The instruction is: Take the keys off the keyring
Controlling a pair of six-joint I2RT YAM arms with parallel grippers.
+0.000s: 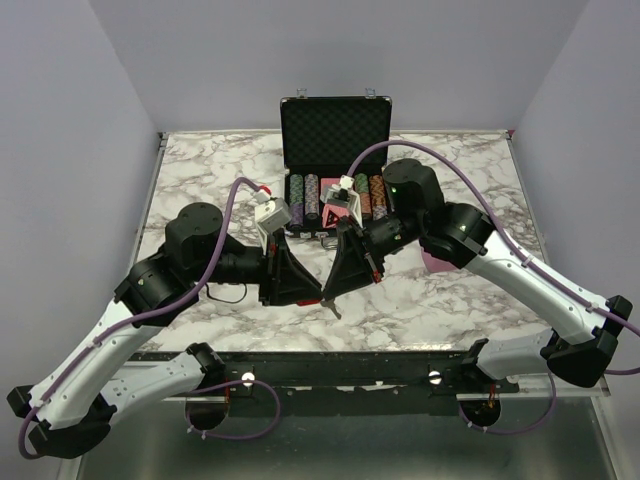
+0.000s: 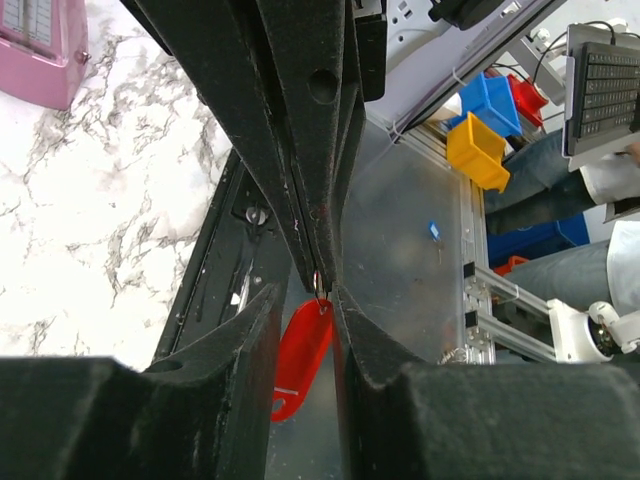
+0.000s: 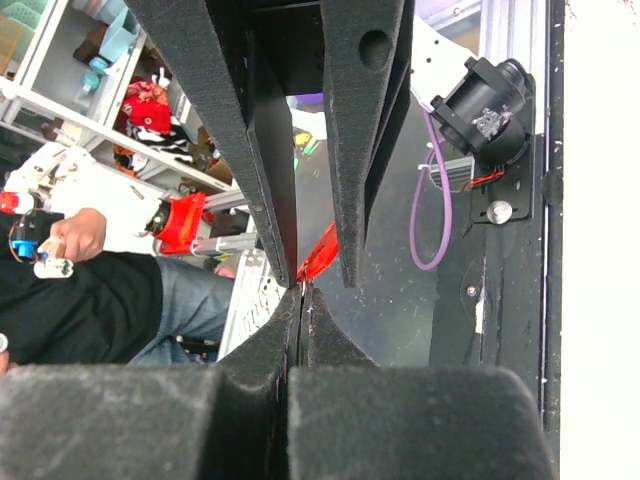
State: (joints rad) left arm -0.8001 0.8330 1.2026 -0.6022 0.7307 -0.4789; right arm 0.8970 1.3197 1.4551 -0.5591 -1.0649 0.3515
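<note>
Both grippers meet tip to tip above the table's front edge (image 1: 300, 345). My right gripper (image 1: 327, 294) is shut, and in the left wrist view its tips (image 2: 320, 278) pinch a tiny silvery metal ring. The keyring (image 2: 300, 355), a red oval, hangs from that ring. My left gripper (image 2: 306, 300) is slightly open, one finger on each side of the keyring, and I cannot tell if they touch it. In the right wrist view my right gripper (image 3: 302, 292) is closed, with the red keyring (image 3: 318, 255) showing between the left gripper's fingers (image 3: 355, 200).
An open black case (image 1: 335, 115) with stacks of poker chips (image 1: 304, 195) stands at the back centre. Pink cards (image 1: 340, 212) lie inside it. A pink box (image 2: 40, 50) sits on the marble. The metal frame rail (image 1: 330, 362) runs below the grippers.
</note>
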